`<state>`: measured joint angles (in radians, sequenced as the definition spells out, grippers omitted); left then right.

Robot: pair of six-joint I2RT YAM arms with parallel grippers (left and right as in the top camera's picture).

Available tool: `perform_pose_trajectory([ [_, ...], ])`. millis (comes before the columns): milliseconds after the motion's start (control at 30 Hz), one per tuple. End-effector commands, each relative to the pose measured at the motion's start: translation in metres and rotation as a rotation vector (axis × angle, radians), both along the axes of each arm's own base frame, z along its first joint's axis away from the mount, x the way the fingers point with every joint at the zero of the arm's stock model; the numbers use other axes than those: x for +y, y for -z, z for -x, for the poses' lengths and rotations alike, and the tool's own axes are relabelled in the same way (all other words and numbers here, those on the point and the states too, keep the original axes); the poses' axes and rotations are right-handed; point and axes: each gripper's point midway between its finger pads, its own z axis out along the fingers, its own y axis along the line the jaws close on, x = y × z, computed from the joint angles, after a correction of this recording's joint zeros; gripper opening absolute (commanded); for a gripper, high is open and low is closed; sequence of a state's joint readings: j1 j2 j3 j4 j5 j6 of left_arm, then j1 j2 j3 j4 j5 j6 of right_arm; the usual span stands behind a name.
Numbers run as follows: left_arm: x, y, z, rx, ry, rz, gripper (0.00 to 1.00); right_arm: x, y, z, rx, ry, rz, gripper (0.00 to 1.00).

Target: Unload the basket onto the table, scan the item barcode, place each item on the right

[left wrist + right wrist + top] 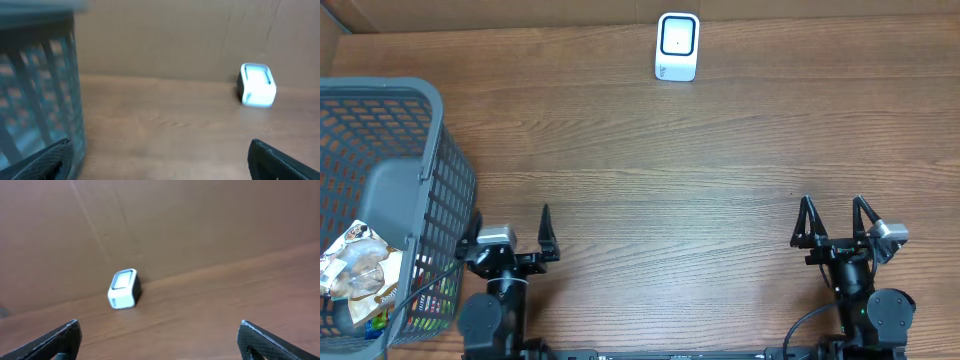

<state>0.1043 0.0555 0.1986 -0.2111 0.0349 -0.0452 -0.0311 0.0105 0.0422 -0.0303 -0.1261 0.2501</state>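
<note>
So from overhead the wooden counter [650, 170] is mostly bare planks, and the white scanner [677, 46] sits way out at 12 o'clock, right up against the cardboard wall [520, 12] along the far edge, with its window facing up. The grey mesh basket [432, 140] takes up the 8 to 9 o'clock side and runs off the left edge of the shot. Down in its near corner, around 8 o'clock, there's a crinkly see-through packet [355, 265] with something brownish inside, lying on top of a few other colourful bits I can't make out. That's the item, and nothing is touching it. The left claw [510, 228] is parked at 7 o'clock just beside the basket's right wall, spread wide with nothing in it, black fingers [546, 232] pointing toward 12. The right claw [833, 215] is at 5 o'clock, well apart from everything, also spread wide and holding nothing. In the left wrist view the left claw [160, 162] only shows its two tips at the bottom corners, far apart. The basket [40, 100] is a blurry grey wall filling 9 o'clock, and the scanner [257, 85] glows over at 2 o'clock where the counter meets the cardboard. The right wrist view is similar: the right claw [160, 337] has its tips down in both bottom corners with bare wood between them, and the scanner [123, 288] looks small just left of centre, tucked against the cardboard wall [200, 220].
</note>
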Motion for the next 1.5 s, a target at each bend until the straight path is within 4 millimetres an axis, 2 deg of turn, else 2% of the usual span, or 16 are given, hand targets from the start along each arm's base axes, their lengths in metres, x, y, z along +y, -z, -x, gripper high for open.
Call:
perform_pose_trajectory([
  [0,-0.003,-0.038,0.001,0.0,0.019,0.005,1.0,0.013,-0.058,0.016,-0.132,-0.072,0.031,1.0],
  [300,-0.021,-0.09,-0.022,0.134,0.135,0.036,1.0,0.021,-0.1,0.019,-0.096,-0.115,0.033,1.0],
  [633,-0.028,-0.118,-0.041,0.392,0.181,0.095,1.0,0.038,-0.132,-0.008,0.126,-0.233,0.069,1.0],
  [733,-0.028,-0.136,-0.048,0.541,0.186,0.119,1.0,0.048,-0.145,-0.022,0.245,-0.302,0.061,1.0],
  [867,-0.041,-0.164,-0.05,0.711,0.274,0.152,1.0,0.063,-0.172,-0.033,0.382,-0.412,0.048,1.0],
  [933,-0.058,-0.183,-0.051,0.742,0.367,0.208,1.0,0.073,-0.193,-0.036,0.422,-0.489,0.066,1.0],
  [1000,-0.062,-0.193,-0.057,0.737,0.397,0.223,0.99,0.073,-0.204,-0.041,0.458,-0.491,0.045,1.0],
  [1100,-0.063,-0.193,-0.073,0.72,0.407,0.233,1.0,0.081,-0.208,-0.042,0.482,-0.545,0.021,1.0],
  [1133,-0.064,-0.194,-0.077,0.71,0.418,0.232,0.95,0.081,-0.205,-0.043,0.494,-0.553,0.015,1.0],
  [1167,-0.061,-0.194,-0.079,0.707,0.403,0.225,0.88,0.081,-0.203,-0.043,0.502,-0.553,0.013,1.0],
  [1200,-0.049,-0.192,-0.081,0.716,0.32,0.238,0.85,0.081,-0.199,-0.043,0.523,-0.554,0.007,1.0],
  [1267,-0.013,-0.188,-0.076,0.739,0.07,0.305,0.84,0.081,-0.194,-0.042,0.548,-0.554,0.0,1.0],
  [1333,0.029,-0.186,-0.06,0.747,-0.209,0.362,0.85,0.081,-0.189,-0.041,0.57,-0.555,-0.001,1.0],
  [1367,0.056,-0.185,-0.042,0.749,-0.388,0.396,0.87,0.081,-0.186,-0.041,0.582,-0.553,-0.004,1.0],
  [1400,0.092,-0.181,-0.011,0.759,-0.623,0.44,0.91,0.081,-0.183,-0.041,0.598,-0.554,-0.009,1.0],
  [1467,0.111,-0.176,-0.001,0.773,-0.682,0.449,1.0,0.081,-0.18,-0.042,0.611,-0.554,-0.013,1.0],
])
